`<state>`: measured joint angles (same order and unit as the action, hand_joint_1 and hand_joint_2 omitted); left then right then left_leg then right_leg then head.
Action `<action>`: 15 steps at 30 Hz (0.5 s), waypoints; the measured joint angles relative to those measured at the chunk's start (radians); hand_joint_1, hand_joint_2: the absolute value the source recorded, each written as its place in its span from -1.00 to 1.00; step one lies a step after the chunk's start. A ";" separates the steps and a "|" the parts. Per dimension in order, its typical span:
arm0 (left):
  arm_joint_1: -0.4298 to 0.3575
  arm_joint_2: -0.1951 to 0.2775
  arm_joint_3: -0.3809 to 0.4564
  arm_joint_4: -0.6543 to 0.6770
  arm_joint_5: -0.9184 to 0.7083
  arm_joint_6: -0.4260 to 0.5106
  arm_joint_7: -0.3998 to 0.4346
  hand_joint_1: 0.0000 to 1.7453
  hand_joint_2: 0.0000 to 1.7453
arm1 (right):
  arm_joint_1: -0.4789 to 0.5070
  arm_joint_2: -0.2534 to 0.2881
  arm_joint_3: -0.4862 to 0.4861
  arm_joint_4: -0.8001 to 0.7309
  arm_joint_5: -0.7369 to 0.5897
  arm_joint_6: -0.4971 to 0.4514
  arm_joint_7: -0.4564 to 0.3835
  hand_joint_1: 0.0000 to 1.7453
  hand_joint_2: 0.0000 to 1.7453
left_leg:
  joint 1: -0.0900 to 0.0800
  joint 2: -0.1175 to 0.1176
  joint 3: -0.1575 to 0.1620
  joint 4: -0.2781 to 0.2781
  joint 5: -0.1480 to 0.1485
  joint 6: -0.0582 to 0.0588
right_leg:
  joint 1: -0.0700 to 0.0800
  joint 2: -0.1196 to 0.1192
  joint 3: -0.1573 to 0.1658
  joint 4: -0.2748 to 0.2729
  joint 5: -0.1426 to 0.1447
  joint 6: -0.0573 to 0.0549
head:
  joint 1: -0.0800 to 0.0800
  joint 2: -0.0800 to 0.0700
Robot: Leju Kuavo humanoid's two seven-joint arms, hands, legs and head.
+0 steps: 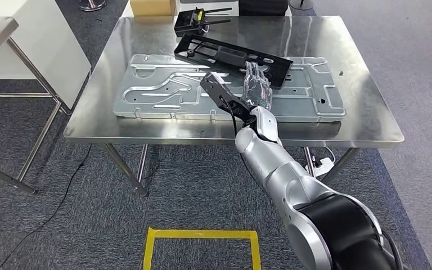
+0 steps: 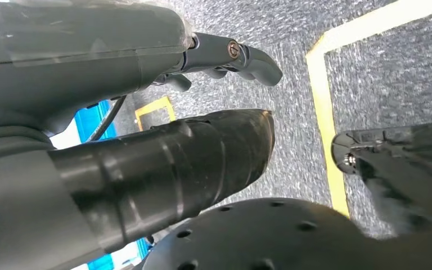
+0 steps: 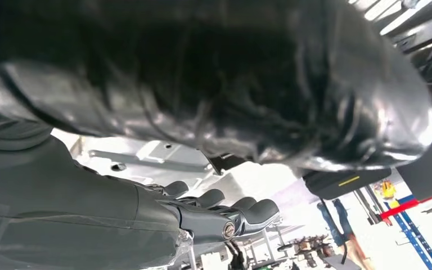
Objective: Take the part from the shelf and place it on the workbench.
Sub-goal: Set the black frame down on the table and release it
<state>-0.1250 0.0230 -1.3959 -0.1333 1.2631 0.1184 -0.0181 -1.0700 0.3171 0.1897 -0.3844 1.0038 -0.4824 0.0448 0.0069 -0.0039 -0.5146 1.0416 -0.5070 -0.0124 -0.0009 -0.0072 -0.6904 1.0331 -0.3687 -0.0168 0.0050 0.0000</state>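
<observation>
the dark fingers (image 1: 257,84) of the right hand (image 1: 253,93) are seen stretched forward and slightly spread over the workbench (image 1: 365,121), with nothing gripped between them; in the right wrist view the fingertips (image 3: 259,211) are likewise shown extended side by side, apart from the thick thumb (image 3: 292,95). the fingertips are laid close to, possibly touching, the near edge of the black part (image 1: 230,56), and whether contact is made cannot be told. the black part, a long flat frame with cut-outs, is set down at a slant on the large pressed metal panel (image 1: 163,90), which lies flat on the workbench. the silver right arm (image 1: 281,169) is reached in from below over the near edge of the workbench. a smaller black piece (image 1: 194,21) is seen at the far edge of the workbench.

in the left wrist view the left hand (image 2: 163,101) is shown above grey carpet (image 2: 371,73) marked with yellow tape (image 2: 323,107); its fingers (image 2: 253,56) are curled slightly, apart from the thumb, and nothing is held.
</observation>
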 joint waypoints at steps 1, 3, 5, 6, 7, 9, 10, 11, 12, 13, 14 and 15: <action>-0.001 0.002 0.000 0.000 0.000 -0.001 0.000 -1.00 -1.00 | -0.002 0.001 0.000 0.000 -0.001 0.000 0.000 -1.00 -1.00 | -0.003 -0.001 0.013 -0.028 -0.010 0.007 | 0.000 -0.001 -0.002 -0.001 0.009 0.006 | 0.000 0.000; 0.000 0.004 -0.001 0.000 0.000 -0.001 0.000 -1.00 -1.00 | -0.004 0.002 0.000 0.001 -0.002 0.000 0.000 -1.00 -1.00 | -0.002 0.001 0.003 -0.036 0.003 0.023 | -0.001 -0.001 -0.006 -0.004 0.023 0.016 | 0.001 0.000; -0.001 0.004 -0.001 0.000 0.000 -0.002 0.000 -1.00 -1.00 | -0.006 0.002 0.000 0.004 -0.005 0.001 0.000 -1.00 -1.00 | 0.002 0.007 -0.012 -0.041 0.028 0.036 | -0.002 0.003 -0.022 0.027 -0.018 0.026 | 0.002 0.000; -0.001 0.004 -0.002 0.000 0.000 -0.002 0.001 -1.00 -1.00 | -0.008 0.001 0.000 0.005 -0.005 0.001 0.000 -1.00 -1.00 | 0.003 0.010 -0.024 -0.042 0.041 0.042 | -0.004 0.005 -0.036 0.069 -0.065 0.030 | 0.002 0.000; -0.001 0.005 -0.002 0.000 0.000 -0.002 0.001 -1.00 -1.00 | -0.009 0.001 0.000 0.007 -0.006 0.001 0.000 -1.00 -1.00 | 0.002 0.010 -0.038 -0.042 0.053 0.046 | -0.005 0.006 -0.051 0.125 -0.118 0.034 | 0.002 0.000; -0.001 0.006 -0.002 0.000 0.000 -0.002 0.003 -1.00 -1.00 | -0.008 -0.001 0.000 0.011 -0.008 0.001 0.000 -1.00 -1.00 | 0.001 0.011 -0.067 -0.039 0.073 0.049 | -0.007 0.006 -0.065 0.230 -0.178 0.037 | 0.002 0.000; -0.002 0.007 -0.003 0.000 0.000 -0.002 0.004 -1.00 -1.00 | -0.006 -0.002 0.000 0.014 -0.010 0.001 0.000 -1.00 -1.00 | 0.000 0.012 -0.083 -0.037 0.084 0.048 | -0.007 0.006 -0.058 0.259 -0.174 0.036 | 0.002 0.000; -0.002 0.008 -0.003 0.000 0.000 -0.002 0.006 -1.00 -1.00 | -0.004 -0.004 0.000 0.016 -0.013 0.001 0.000 -1.00 -1.00 | -0.001 0.012 -0.101 -0.034 0.095 0.047 | -0.007 0.006 -0.036 0.257 -0.152 0.033 | 0.002 0.000; -0.002 0.009 -0.004 0.001 -0.001 -0.002 0.008 -1.00 -1.00 | -0.003 -0.005 0.000 0.018 -0.015 0.001 0.000 -1.00 -1.00 | -0.002 0.012 -0.120 -0.030 0.107 0.045 | -0.006 0.006 0.002 0.230 -0.128 0.029 | 0.002 0.000; -0.001 0.009 -0.005 0.001 -0.001 -0.002 0.010 -1.00 -1.00 | -0.002 -0.006 0.000 0.019 -0.017 0.001 0.000 -1.00 -1.00 | -0.003 0.011 -0.135 -0.025 0.116 0.042 | -0.004 0.006 0.055 0.167 -0.122 0.022 | 0.002 0.000; -0.001 0.009 -0.005 0.001 -0.001 -0.002 0.011 -1.00 -1.00 | -0.002 -0.006 0.000 0.019 -0.020 0.000 0.000 -1.00 -1.00 | -0.005 0.011 -0.146 -0.021 0.124 0.037 | -0.002 0.006 0.108 0.093 -0.128 0.017 | 0.001 0.000; -0.001 0.009 -0.006 0.001 -0.001 -0.003 0.012 -1.00 -1.00 | -0.001 -0.007 0.000 0.019 -0.024 0.000 -0.002 -1.00 -1.00 | -0.005 0.011 -0.153 -0.020 0.134 0.032 | 0.001 0.007 0.145 0.036 -0.141 0.013 | 0.001 0.000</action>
<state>-0.1258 0.0319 -1.4022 -0.1328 1.2622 0.1157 -0.0063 -1.0710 0.3104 0.1894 -0.3652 0.9799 -0.4823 0.0433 0.0021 0.0072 -0.6674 1.0215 -0.3735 0.0199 0.0005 -0.0002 -0.5452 1.0693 -0.5096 -0.0039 0.0063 0.0000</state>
